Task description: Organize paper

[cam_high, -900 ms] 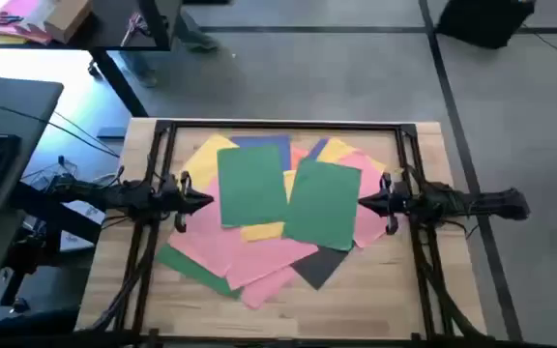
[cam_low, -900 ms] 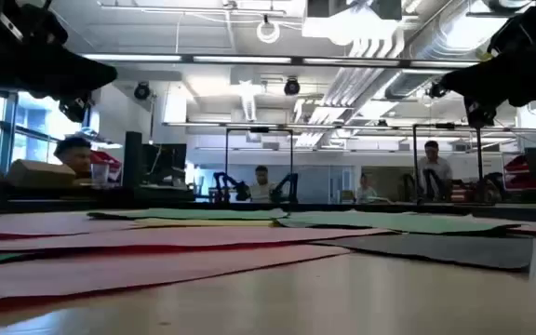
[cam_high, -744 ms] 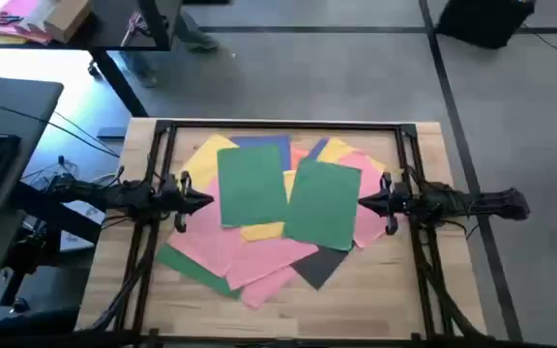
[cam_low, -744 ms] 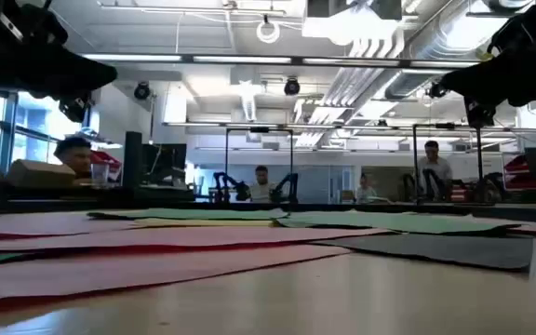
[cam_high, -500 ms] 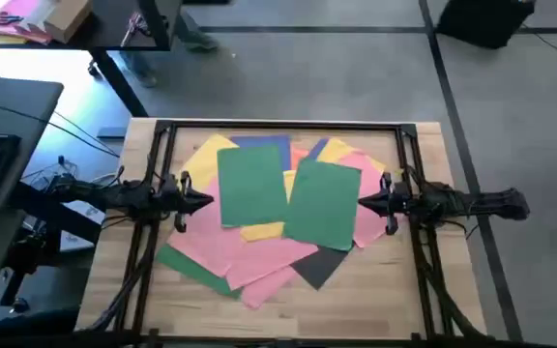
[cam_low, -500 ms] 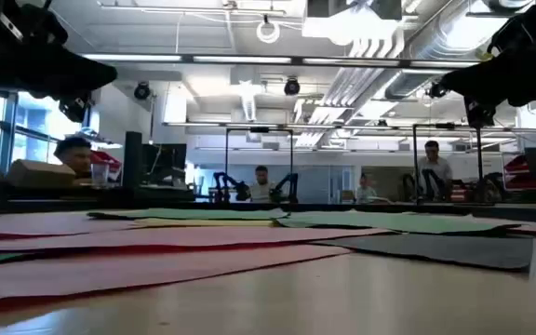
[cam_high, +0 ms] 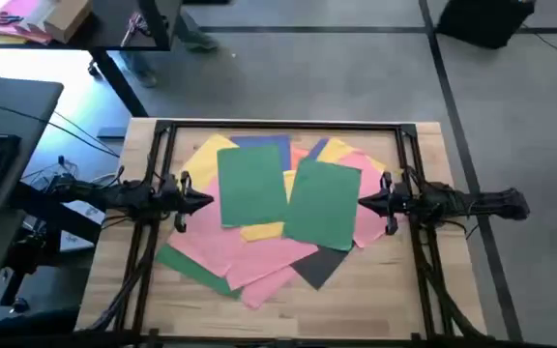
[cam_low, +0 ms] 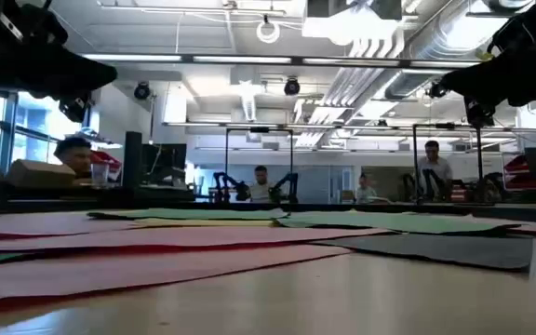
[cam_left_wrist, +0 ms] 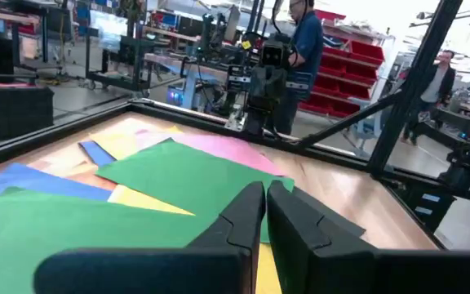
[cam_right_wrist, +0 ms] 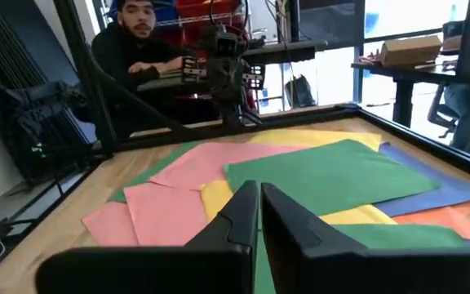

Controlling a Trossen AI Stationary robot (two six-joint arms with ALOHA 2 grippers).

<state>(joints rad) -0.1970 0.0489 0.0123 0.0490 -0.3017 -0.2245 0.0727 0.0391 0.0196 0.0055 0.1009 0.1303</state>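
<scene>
Left gripper point(cam_high: 209, 200) parked over the bench's point(cam_high: 114, 242) left side, about mid-depth, pointing inward. Fingers point(cam_left_wrist: 243, 214) pressed together, nothing between them. Held above the surface, tip just at the left margin of the paper point(cam_high: 269, 217); nearest sheets are the left green sheet point(cam_high: 251, 184) and the pink sheets point(cam_high: 222, 246) below it. No contact with either, going by the low view, where both arms sit high above the sheets.

Paper spread loose and overlapping across the bench's middle, between the two grippers. Left green sheet on top, roughly square to the bench edges. Yellow sheet point(cam_high: 204, 155) and blue sheet point(cam_high: 264, 143) sticking out from under it toward the far edge. Another green sheet point(cam_high: 177, 258) poking out under the pink ones toward the near-left corner. Right green sheet point(cam_high: 323, 203) also on top, slightly rotated, just beside the left green one. Dark grey sheet point(cam_high: 322, 264) peeking out under it toward the near edge. More pink point(cam_high: 367, 224) at its right margin, orange and yellow corners at the far side.

Right gripper point(cam_high: 361, 203) mirrored over the bench's right side, same depth, pointing inward. Fingers point(cam_right_wrist: 239, 212) closed against each other, empty. Tip just at the right green sheet's right margin, above it.

Person point(cam_right_wrist: 141, 49) seated beyond the left edge in the right wrist view; other people standing beyond the right edge in the left wrist view.
</scene>
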